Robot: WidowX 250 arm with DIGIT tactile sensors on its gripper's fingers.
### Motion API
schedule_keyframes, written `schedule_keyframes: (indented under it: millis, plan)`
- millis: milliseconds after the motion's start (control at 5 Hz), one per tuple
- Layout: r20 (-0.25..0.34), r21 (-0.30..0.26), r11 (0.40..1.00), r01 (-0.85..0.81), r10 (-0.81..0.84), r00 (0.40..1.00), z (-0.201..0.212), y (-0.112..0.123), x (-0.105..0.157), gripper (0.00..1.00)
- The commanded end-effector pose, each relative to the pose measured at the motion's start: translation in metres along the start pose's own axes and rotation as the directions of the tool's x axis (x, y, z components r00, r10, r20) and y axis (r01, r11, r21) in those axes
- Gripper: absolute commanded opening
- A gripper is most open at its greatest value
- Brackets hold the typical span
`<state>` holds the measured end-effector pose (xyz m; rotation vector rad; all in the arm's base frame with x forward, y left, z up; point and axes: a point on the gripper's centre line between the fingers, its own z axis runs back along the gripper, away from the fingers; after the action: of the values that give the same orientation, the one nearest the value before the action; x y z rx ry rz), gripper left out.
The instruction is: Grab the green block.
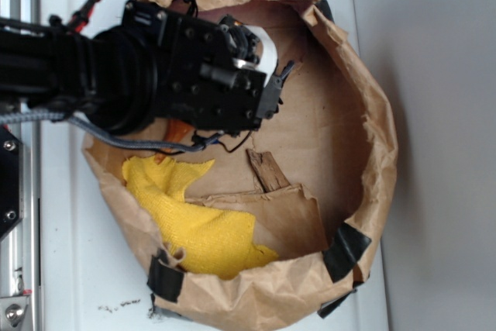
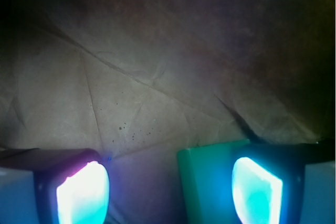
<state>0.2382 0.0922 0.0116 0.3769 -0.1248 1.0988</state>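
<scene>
- Exterior: pincer [image 1: 273, 89] of mine hangs inside the crumpled paper bag [image 1: 364, 98] on the white bench [image 1: 62, 269]; yellow cloth [image 1: 198, 226] lies near its rim.
- Wrist: fingers [image 2: 84, 192] spread apart, gripping nothing; green block [image 2: 207, 187] sits against the right one on creased paper.

Robot lab bench: plain white tabletop [image 1: 85, 269], metal rail [image 1: 19, 215] along edge, black cabled robot arm [image 1: 116, 75] over taped crumpled brown-paper enclosure [image 1: 372, 137].
</scene>
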Motion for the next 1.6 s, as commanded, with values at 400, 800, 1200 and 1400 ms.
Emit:
schedule_keyframes:
  millis: [400, 800, 1200, 1400]
  plan:
    - [-0.165, -0.103, 0.99, 0.101, -0.117, 0.979, 0.055, 0.043, -0.007, 1.0]
    - [-0.111, -0.018, 0.997, 0.071, -0.073, 0.991, 0.032, 0.043, -0.001, 1.0]
    - [-0.07, 0.044, 0.999, 0.031, -0.027, 0.997, 0.015, 0.028, 0.003, 1.0]
    - [-0.056, 0.036, 0.999, 0.027, -0.025, 0.998, 0.014, 0.021, 0.004, 1.0]
